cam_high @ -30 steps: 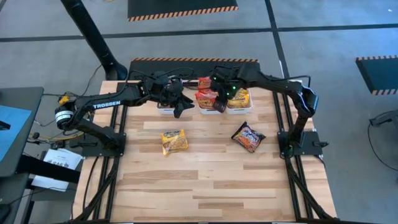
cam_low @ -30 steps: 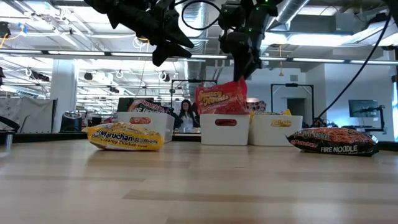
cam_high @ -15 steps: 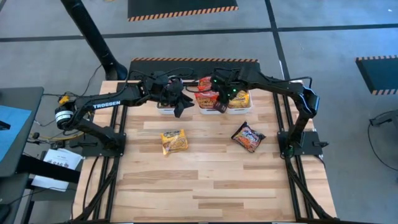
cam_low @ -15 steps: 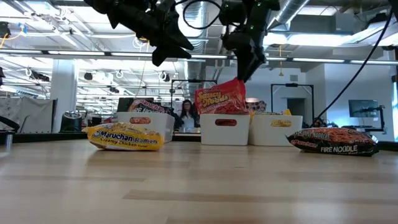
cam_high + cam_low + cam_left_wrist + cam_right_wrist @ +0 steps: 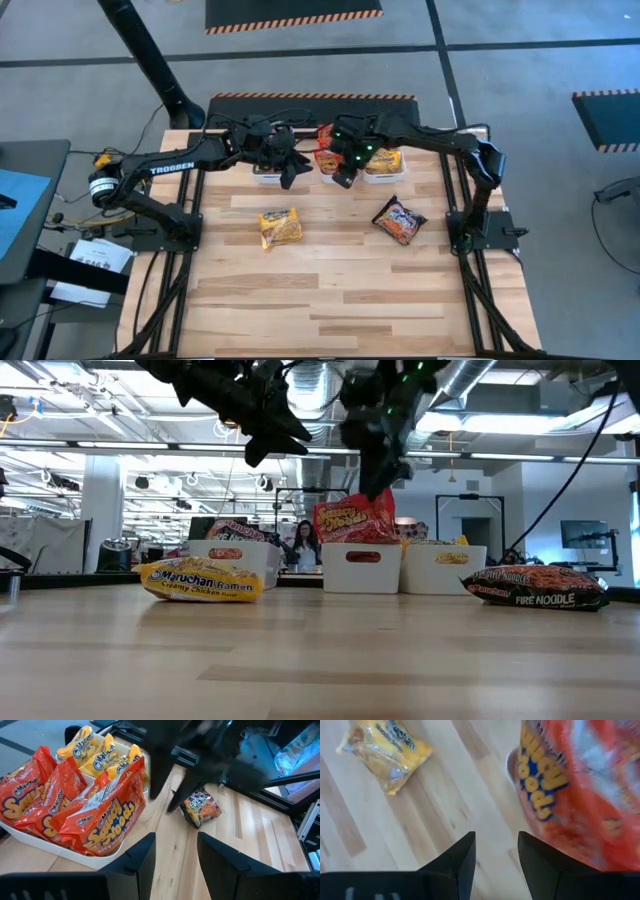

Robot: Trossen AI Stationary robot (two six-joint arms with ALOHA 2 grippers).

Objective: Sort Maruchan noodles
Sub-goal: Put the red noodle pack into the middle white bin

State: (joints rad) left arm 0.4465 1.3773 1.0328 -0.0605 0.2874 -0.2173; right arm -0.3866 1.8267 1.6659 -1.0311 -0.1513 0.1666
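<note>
Three white bins sat in a row along the far edge of the counter [image 5: 330,290], and I'll use the middle bin [image 5: 361,568] as the reference point. That one was stuffed with red packets [image 5: 65,805], one of them standing up tall above its rim in the low view. The bin to its right [image 5: 443,568] held yellow packets [image 5: 100,757], and the bin to its left [image 5: 232,563] had at least one red-labelled packet poking out.

The right tool [image 5: 343,176] hung just above the front edge of the middle bin, fingers apart with nothing between them; its own camera looked down past the red packets to the bare wood. The left tool [image 5: 289,176] hovered just left of the middle bin, over the front of the left bin, also spread and empty.

Two packets were loose on the counter, both in front of the middle bin: a yellow creamy chicken packet [image 5: 280,227] off to the front-left, and a dark fire noodle packet [image 5: 399,219] off to the front-right. Both lay flat, well apart from each other and from either tool.

A person [image 5: 303,544] was visible in the room behind the bins.
</note>
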